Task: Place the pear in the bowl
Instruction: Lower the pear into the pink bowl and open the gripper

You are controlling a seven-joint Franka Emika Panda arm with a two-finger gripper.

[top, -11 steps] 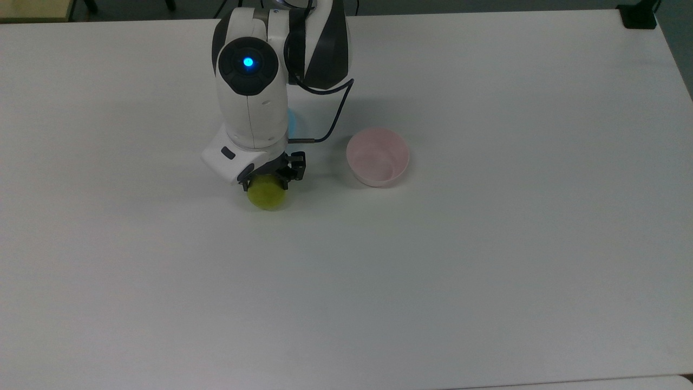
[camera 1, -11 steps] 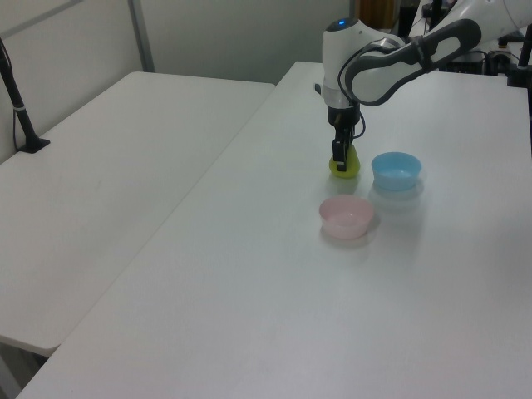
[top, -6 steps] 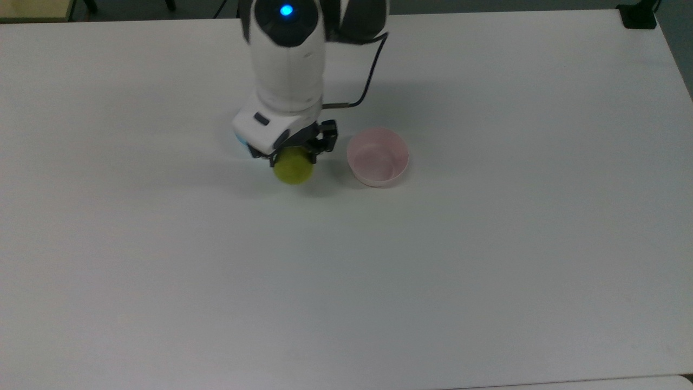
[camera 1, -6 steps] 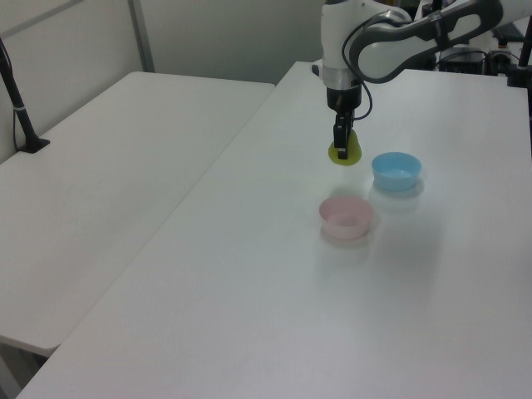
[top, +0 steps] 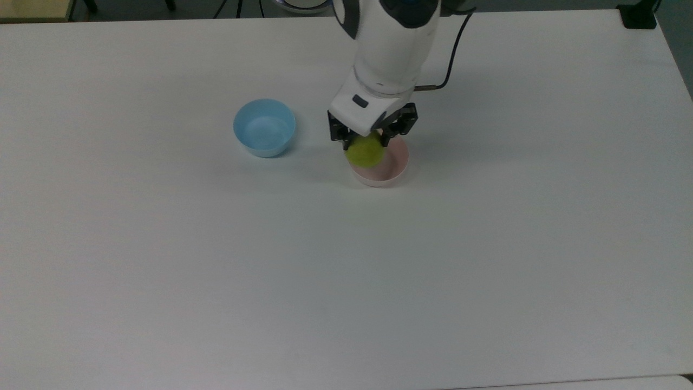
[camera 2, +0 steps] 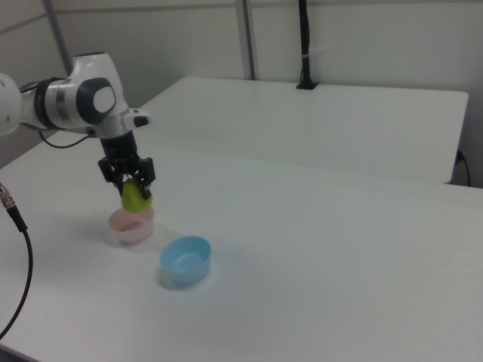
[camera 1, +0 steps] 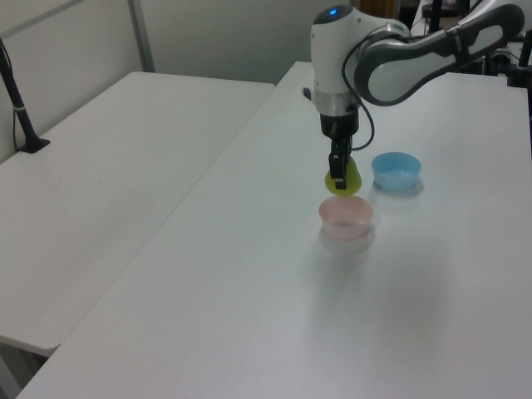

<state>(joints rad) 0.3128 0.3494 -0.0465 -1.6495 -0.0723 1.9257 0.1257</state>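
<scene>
My gripper is shut on the yellow-green pear and holds it in the air. The pale pink bowl stands on the white table directly under it. In the top view the pear covers the top view's left part of the bowl's rim. In the right view the pear's lower end covers part of the bowl's far rim.
A light blue bowl stands on the table at the top view's left of the pink one. A second white table adjoins at the left view's left. A black cable hangs at the right view's left edge.
The arm has carried the pear from the top view's left, past the blue bowl, to above the pink bowl. The blue bowl, earlier covered by the arm, is now uncovered.
</scene>
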